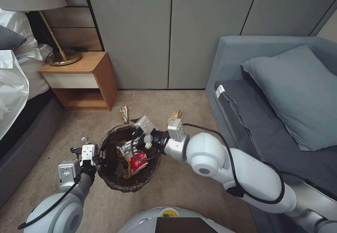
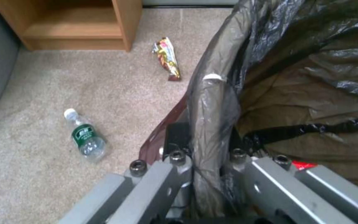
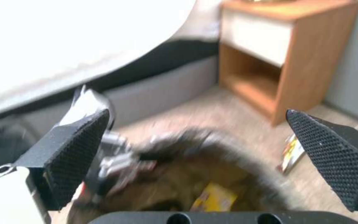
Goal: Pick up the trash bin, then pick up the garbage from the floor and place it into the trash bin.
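The trash bin (image 1: 119,185), a round bucket lined with a dark see-through bag, hangs just above the carpet floor (image 1: 182,194). My left gripper (image 1: 99,154) is shut on its left rim (image 2: 206,124). My right gripper (image 1: 130,148) hovers over the bin's mouth, open, with nothing between its black pads (image 3: 79,155). Inside the bin lie a red-and-white packet (image 1: 139,160) and a yellow wrapper (image 3: 216,197). Garbage on the floor: a yellow snack wrapper (image 1: 123,114), also seen from the left wrist (image 2: 167,59), a brown paper scrap (image 1: 174,115) and a green-labelled bottle (image 2: 85,137).
A wooden nightstand (image 1: 82,80) with a brass lamp stands at the back left, beside a bed (image 1: 14,85) with white bedding. A grey sofa (image 1: 273,120) with a cushion runs along the right. Open carpet lies between them.
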{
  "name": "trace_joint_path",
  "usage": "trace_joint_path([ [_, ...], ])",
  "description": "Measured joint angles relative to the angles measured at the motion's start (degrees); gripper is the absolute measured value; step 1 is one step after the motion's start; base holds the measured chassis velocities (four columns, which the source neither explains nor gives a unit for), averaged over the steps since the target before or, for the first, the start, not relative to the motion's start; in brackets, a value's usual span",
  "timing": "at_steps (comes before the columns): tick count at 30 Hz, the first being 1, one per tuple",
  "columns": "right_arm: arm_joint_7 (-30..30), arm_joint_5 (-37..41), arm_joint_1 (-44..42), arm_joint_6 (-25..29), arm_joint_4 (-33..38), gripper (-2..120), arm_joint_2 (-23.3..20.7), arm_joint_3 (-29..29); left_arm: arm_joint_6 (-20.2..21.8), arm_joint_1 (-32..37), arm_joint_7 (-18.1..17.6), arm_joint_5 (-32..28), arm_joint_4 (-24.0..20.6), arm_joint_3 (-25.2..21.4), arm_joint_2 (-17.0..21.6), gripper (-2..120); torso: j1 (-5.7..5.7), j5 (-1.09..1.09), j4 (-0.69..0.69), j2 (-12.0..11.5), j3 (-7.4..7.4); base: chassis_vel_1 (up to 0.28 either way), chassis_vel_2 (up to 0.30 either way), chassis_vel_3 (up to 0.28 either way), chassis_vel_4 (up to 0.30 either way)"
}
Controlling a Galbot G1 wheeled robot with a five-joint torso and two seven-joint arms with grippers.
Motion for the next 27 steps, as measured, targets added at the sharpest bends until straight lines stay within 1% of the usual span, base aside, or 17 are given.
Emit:
trace_joint_path([
  [2, 0.1, 0.2, -0.1, 0.4, 0.2, 100, -0.1, 0.8, 0.0, -0.1, 0.0, 0.0, 0.0, 0.0, 0.0, 2, 0.0, 0.0, 0.0, 0.0, 0.0, 0.0, 0.0, 0.0, 0.0],
  [4, 0.1, 0.6, -0.6, 2.0, 0.7, 100, -0.8, 3.9, 0.0, -0.1, 0.0, -0.1, 0.0, 0.0, -0.1, 2, 0.0, 0.0, 0.0, 0.0, 0.0, 0.0, 0.0, 0.0, 0.0],
  [7, 0.1, 0.7, -0.9, 2.5, 0.8, 100, -1.1, 5.1, 0.0, -0.1, 0.0, -0.1, 0.0, 0.0, -0.1, 2, 0.0, 0.0, 0.0, 0.0, 0.0, 0.0, 0.0, 0.0, 0.0],
  [8, 0.1, 0.7, -1.4, 3.4, 0.9, 100, -1.7, 7.4, 0.0, -0.1, 0.0, -0.2, 0.0, -0.1, 0.0, 2, 0.0, 0.0, -0.01, 0.0, 0.0, 0.0, 0.0, 0.0, 0.0],
  [9, 0.1, 0.7, -1.4, 3.4, 0.9, 100, -1.7, 7.4, 0.0, -0.1, 0.0, -0.2, 0.0, -0.1, 0.0, 2, 0.0, 0.0, -0.01, 0.0, 0.0, 0.0, 0.0, 0.0, 0.0],
  [10, 0.6, 0.7, -2.0, 4.0, 1.0, 100, -2.2, 9.2, 0.0, -0.1, 0.0, -0.2, 0.0, -0.3, 0.0, 2, 0.0, 0.01, -0.01, 0.0, 0.0, 0.0, 0.0, 0.0, 0.0],
  [13, 3.3, 0.6, -3.4, 5.8, 0.8, 100, -3.7, 13.5, 0.0, -0.4, 0.0, -0.6, 0.0, -0.6, 0.0, 2, 0.0, 0.0, 0.0, 0.0, 0.0, 0.0, 0.0, 0.0, 0.0],
  [14, 3.3, 0.6, -3.4, 5.8, 0.8, 100, -3.7, 13.5, 0.0, -0.4, 0.0, -0.6, 0.0, -0.6, 0.0, 2, 0.0, 0.0, 0.0, 0.0, 0.0, 0.0, 0.0, 0.0, 0.0],
  [16, 3.1, 0.5, -4.8, 5.8, 0.4, 100, -4.5, 16.6, 0.0, -0.4, 0.0, -0.7, 0.0, -1.1, 0.1, 2, 0.0, 0.01, 0.0, 0.0, 0.0, 0.0, 0.0, 0.0, 0.0],
  [17, 3.1, 0.5, -4.8, 5.8, 0.4, 100, -4.5, 16.6, 0.0, -0.4, 0.0, -0.7, 0.0, -1.1, 0.1, 2, 0.0, 0.01, 0.0, 0.0, 0.0, 0.0, 0.0, 0.0, 0.0],
  [18, 2.2, -0.3, -6.5, 5.6, -0.6, 100, -4.9, 19.4, 0.0, -0.3, -0.1, -0.9, 0.0, -1.5, 0.3, 2, 0.0, 0.01, -0.01, 0.0, 0.0, 0.0, 0.0, 0.0, 0.0],
  [20, 0.4, -2.9, -8.5, 5.0, -2.8, 100, -5.1, 22.2, 0.1, -0.3, -0.1, -1.2, 0.0, -1.8, 0.4, 2, 0.0, 0.01, -0.01, 0.0, 0.0, 0.0, 0.0, 0.0, 0.0],
  [24, -0.3, -4.0, -9.9, 4.1, -4.7, 100, -5.1, 23.1, 0.1, -0.3, -0.2, -1.3, 0.0, -1.9, 0.3, 2, 0.0, 0.01, -0.01, 0.0, 0.0, 0.0, 0.0, 0.0, 0.0],
  [26, -1.1, -5.3, -10.9, 3.6, -7.3, 100, -4.9, 23.0, 0.1, -0.2, -0.3, -1.4, 0.0, -2.1, 0.2, 2, 0.0, 0.0, -0.01, 0.0, 0.0, 0.0, 0.0, 0.0, 0.0],
  [27, -1.1, -5.3, -10.9, 3.6, -7.3, 100, -4.9, 23.0, 0.1, -0.2, -0.3, -1.4, 0.0, -2.1, 0.2, 2, 0.0, 0.0, -0.01, 0.0, 0.0, 0.0, 0.0, 0.0, 0.0],
])
